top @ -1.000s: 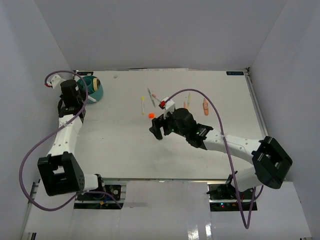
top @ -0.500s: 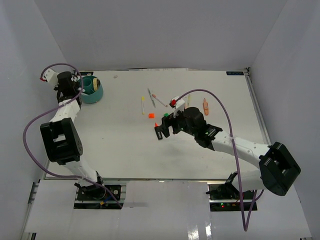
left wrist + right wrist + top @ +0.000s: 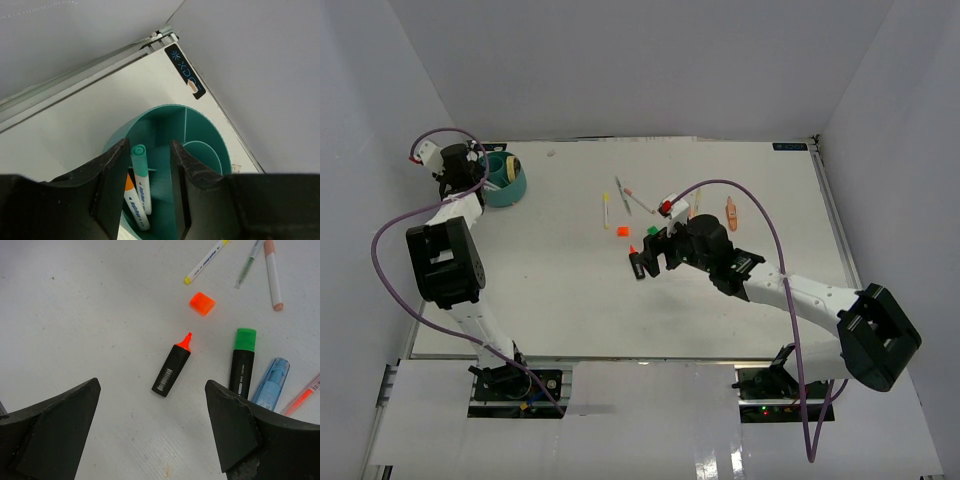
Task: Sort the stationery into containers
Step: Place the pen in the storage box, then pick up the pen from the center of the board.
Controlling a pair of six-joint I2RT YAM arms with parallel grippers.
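Stationery sorting barely begun: two pens (image 3: 140,172) standing in teal organiser (image 3: 165,112), far-left bench (image 3: 75,315) corner; left pincer (image 3: 148,146) slightly parted over them, apparently gripping nothing. Loose mid-bench: orange-black highlighter (image 3: 171,371), green highlighter (image 3: 242,365), orange cap (image 3: 202,303), thin pens (image 3: 206,261), under wide, empty right pincer (image 3: 151,385).

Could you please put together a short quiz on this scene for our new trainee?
1. True or false: the orange highlighter on the table has its cap on.
2. What stands in the teal organiser? A) two pens B) a green highlighter C) nothing
3. Is the right hand open or shut?
Key: 1 false, its orange cap lies apart; 2 A; 3 open, holding nothing.
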